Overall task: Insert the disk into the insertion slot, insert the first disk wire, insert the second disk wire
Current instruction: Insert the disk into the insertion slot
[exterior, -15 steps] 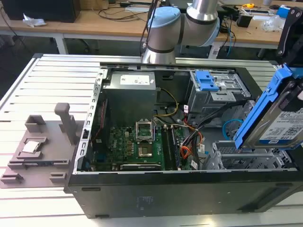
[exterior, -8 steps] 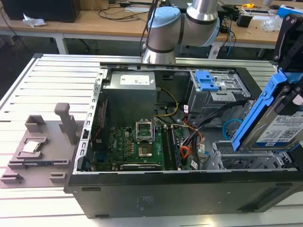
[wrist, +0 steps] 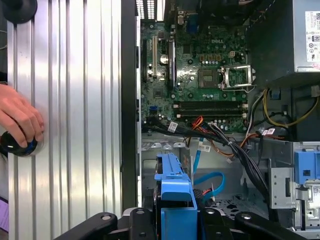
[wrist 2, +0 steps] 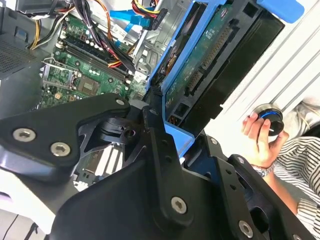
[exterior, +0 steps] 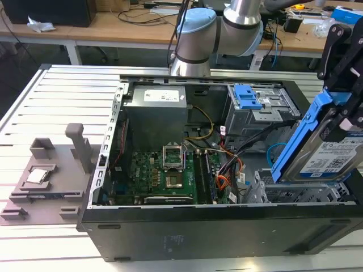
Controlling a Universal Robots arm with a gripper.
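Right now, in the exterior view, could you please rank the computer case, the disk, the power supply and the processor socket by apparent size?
1. computer case
2. power supply and disk: about alike; the disk looks nearer the camera, so I won't rank them
3. processor socket

Print on the disk illegible

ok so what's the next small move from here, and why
Probably ease the disk down while keeping it level. The end effector holds it by the blue carrier, about upright, with its lower edge just over the insertion slot. It is not yet seated in the bay, so a small, level descent looks right.
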